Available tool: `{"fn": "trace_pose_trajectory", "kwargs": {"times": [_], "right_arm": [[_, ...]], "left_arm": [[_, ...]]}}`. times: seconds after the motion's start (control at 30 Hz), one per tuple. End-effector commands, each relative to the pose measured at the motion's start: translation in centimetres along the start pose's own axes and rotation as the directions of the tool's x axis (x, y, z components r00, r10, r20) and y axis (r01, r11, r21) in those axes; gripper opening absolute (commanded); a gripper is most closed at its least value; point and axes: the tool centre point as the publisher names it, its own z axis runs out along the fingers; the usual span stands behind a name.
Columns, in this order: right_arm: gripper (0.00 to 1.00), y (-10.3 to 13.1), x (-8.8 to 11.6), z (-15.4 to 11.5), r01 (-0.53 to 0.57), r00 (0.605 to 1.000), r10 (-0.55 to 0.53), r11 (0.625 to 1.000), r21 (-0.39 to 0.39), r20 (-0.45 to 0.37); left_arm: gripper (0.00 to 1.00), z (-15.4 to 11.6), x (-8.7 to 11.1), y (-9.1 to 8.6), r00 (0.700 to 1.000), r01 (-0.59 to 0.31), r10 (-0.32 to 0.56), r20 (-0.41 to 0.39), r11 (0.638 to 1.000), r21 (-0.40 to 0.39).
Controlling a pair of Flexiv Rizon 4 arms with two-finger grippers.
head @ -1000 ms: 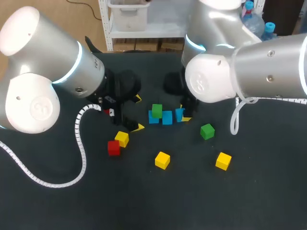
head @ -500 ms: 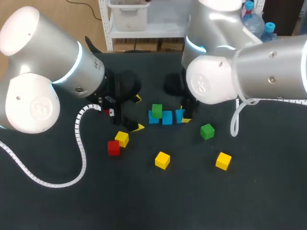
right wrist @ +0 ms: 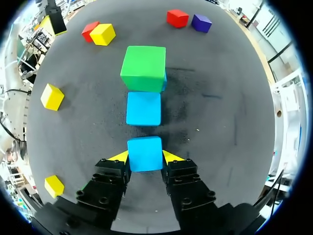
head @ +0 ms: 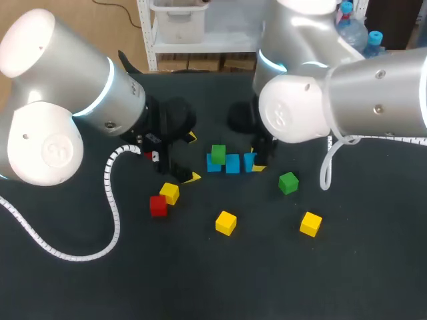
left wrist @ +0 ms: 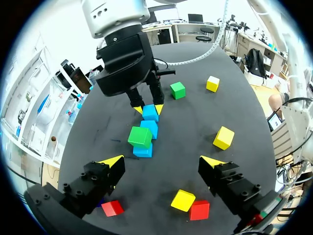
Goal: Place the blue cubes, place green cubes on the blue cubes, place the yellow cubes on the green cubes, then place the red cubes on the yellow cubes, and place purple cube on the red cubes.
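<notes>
1. Eyes on the end blue cube (right wrist: 145, 153). It sits square between the yellow tips of the right gripper (right wrist: 145, 156), and both fingers press its opposite sides, so that is a firm clamp.
2. It points straight down the line. Ahead of the fingers comes the middle blue cube (right wrist: 144, 108), a slim gap away, then the far blue cube (left wrist: 143, 151).
3. That makes three blue cubes in one straight row. The row's long axis runs directly away from the right gripper, and side to side across the worktop (head: 373, 280) in the head view.
4. The stacked green cube (right wrist: 143, 68) sits on top of the far blue cube, edges roughly squared to the row.
5. Green count is two, the other being the loose green cube (head: 288, 182), lying alone on the right arm's side of the row.
6. Yellow count is three: one yellow cube (head: 169, 193), a second (head: 226, 222) near the middle and a third (head: 310, 224) off to the right, well apart.
7. Red count is two in view. One red cube (head: 158, 205) touches the first yellow, and another red cube (right wrist: 177, 18) lies just beside the single purple cube (right wrist: 201, 23), beyond the green-topped end.
8. The left gripper (left wrist: 160, 160) hangs above the worktop facing the row, fingers spread wide with nothing between them.
</notes>
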Motion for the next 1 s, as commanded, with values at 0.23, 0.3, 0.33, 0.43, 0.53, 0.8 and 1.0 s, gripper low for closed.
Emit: {"fn": "trace_pose_trajectory", "kwargs": {"times": [0.23,0.3,0.33,0.43,0.53,0.8,1.0], "right_arm": [[0.46,0.3,-0.4,0.1,0.005,1.000,-0.005,1.000,-0.015,0.017],[0.88,0.3,-0.4,0.1,-0.004,1.000,0.004,1.000,-0.016,0.022],[1.00,0.3,-0.4,0.0,-0.005,1.000,0.005,1.000,-0.016,0.023],[1.00,0.3,-0.3,-0.1,-0.017,1.000,0.017,1.000,-0.011,0.024],[1.00,0.1,0.1,-0.3,-0.030,0.999,0.030,1.000,-0.003,0.023],[1.00,0.1,3.0,-4.0,0.014,0.997,-0.016,1.000,0.027,0.077],[1.00,2.2,5.5,-5.7,0.076,0.994,-0.075,0.997,-0.002,0.075]], "left_arm": [[1.00,0.0,0.2,0.0,1.000,-0.003,0.003,0.006,1.000,0.001],[1.00,0.0,0.2,0.0,1.000,-0.003,0.003,0.006,1.000,0.001],[1.00,0.0,0.2,0.0,1.000,-0.003,0.003,0.006,1.000,0.001],[1.00,0.0,0.2,0.0,1.000,-0.003,0.003,0.006,1.000,0.001],[1.00,0.0,0.2,0.0,1.000,-0.003,0.003,0.006,1.000,0.001],[1.00,0.0,0.2,0.0,1.000,-0.003,0.003,0.006,1.000,0.001],[1.00,0.0,0.2,0.0,1.000,-0.003,0.003,0.006,1.000,0.001]]}}
